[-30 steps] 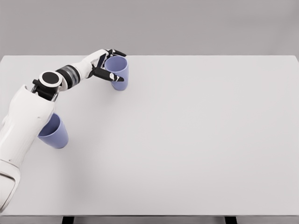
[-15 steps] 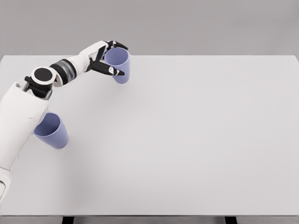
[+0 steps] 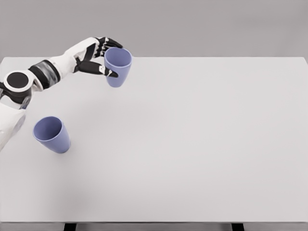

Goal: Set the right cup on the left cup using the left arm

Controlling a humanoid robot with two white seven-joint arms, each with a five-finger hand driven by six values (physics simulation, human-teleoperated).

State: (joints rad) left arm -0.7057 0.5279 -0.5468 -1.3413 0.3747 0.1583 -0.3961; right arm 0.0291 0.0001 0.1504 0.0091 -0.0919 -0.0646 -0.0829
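A blue cup point(image 3: 117, 67) is held by the left hand point(image 3: 94, 58) near the far left part of the white table point(image 3: 192, 144); the fingers point(image 3: 103, 72) are wrapped around the cup's left side, with one dark finger laid across its front wall and others curled near its rim; the cup is kept upright with its open mouth turned upward, and it appears to be raised just above the tabletop, though whether its base is clear of the surface cannot be told for certain; the left arm point(image 3: 38, 77) is seen stretching in from the picture's left edge toward the far side of the table. A second blue cup point(image 3: 51, 134) is set on the table near the left edge, well apart from the held one and nearer to the robot; it is seen leaning slightly, its open mouth turned up and to the left.
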